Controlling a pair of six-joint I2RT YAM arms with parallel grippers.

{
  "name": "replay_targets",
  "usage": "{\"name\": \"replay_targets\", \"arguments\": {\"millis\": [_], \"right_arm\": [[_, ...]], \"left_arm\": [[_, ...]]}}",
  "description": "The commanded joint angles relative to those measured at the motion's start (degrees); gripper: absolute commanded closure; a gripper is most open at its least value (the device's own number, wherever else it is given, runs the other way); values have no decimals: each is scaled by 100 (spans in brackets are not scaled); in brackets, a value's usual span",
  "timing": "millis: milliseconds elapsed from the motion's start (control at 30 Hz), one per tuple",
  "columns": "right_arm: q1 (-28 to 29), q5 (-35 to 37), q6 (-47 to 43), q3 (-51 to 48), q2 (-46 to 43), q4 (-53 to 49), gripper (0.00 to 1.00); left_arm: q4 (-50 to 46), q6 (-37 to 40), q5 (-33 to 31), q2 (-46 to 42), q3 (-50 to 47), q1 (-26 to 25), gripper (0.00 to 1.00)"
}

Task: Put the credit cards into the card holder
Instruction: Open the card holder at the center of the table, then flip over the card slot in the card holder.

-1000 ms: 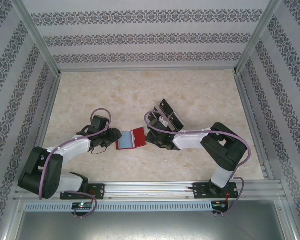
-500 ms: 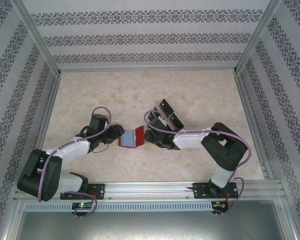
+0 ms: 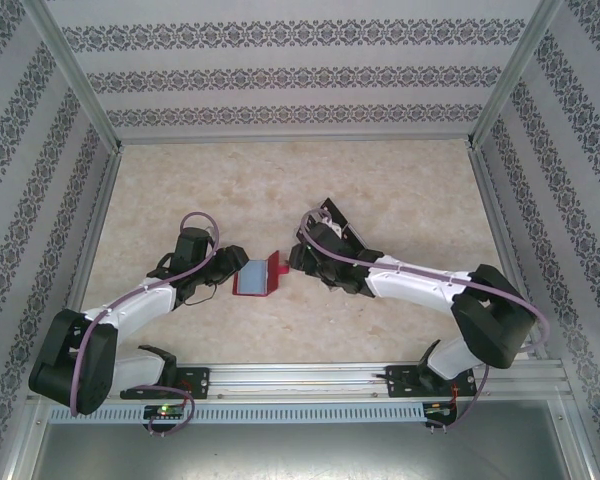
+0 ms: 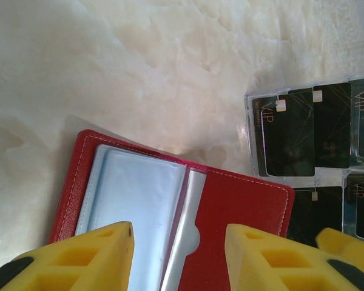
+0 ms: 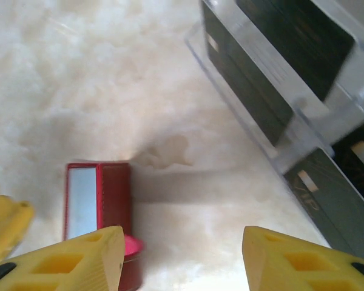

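The red card holder (image 3: 257, 277) lies unfolded on the table, its grey-blue clear pockets (image 4: 133, 200) facing up and its right flap (image 3: 277, 266) tilted upward. My left gripper (image 3: 231, 265) is open at its left edge, with the yellow fingers (image 4: 85, 257) spread over the pockets and the fold. My right gripper (image 3: 304, 258) is open just right of the holder (image 5: 97, 194), with bare table between its fingers (image 5: 303, 260); the pink snap tab (image 5: 132, 245) sits by its left finger. Several black credit cards (image 4: 306, 130) stand in a clear slotted tray (image 3: 332, 220).
The clear tray (image 5: 291, 103) sits just behind my right wrist, partly hidden by the arm in the top view. Patterned walls and metal rails (image 3: 90, 215) close in the marble-look table on three sides. Open tabletop (image 3: 280, 185) stretches behind the wallet.
My left gripper has risen a little at the wallet's edge. The right arm's elbow swung out to the right and lower, while its gripper stayed beside the wallet.
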Motion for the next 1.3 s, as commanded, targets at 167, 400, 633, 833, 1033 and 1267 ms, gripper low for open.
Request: {"name": "replay_targets", "arguments": {"millis": [167, 400, 633, 833, 1033, 1267], "right_arm": [[325, -695, -496, 1139, 618, 23, 49], [627, -921, -514, 1797, 1009, -120, 53], [859, -878, -514, 2767, 2007, -1041, 48], [1068, -290, -737, 3859, 2969, -2301, 43], [1197, 51, -839, 4369, 3406, -2831, 43], [1290, 164, -914, 4877, 3871, -3367, 45]], "left_arm": [[50, -89, -184, -253, -125, 65, 56], [-930, -165, -911, -697, 21, 82, 54], [-1661, -141, -1410, -927, 228, 610, 46], [-1654, 79, -1067, -588, 438, 1076, 43], [-1422, 11, -911, -563, 330, 1251, 42], [-1245, -71, -788, -570, 232, 1297, 42]]}}
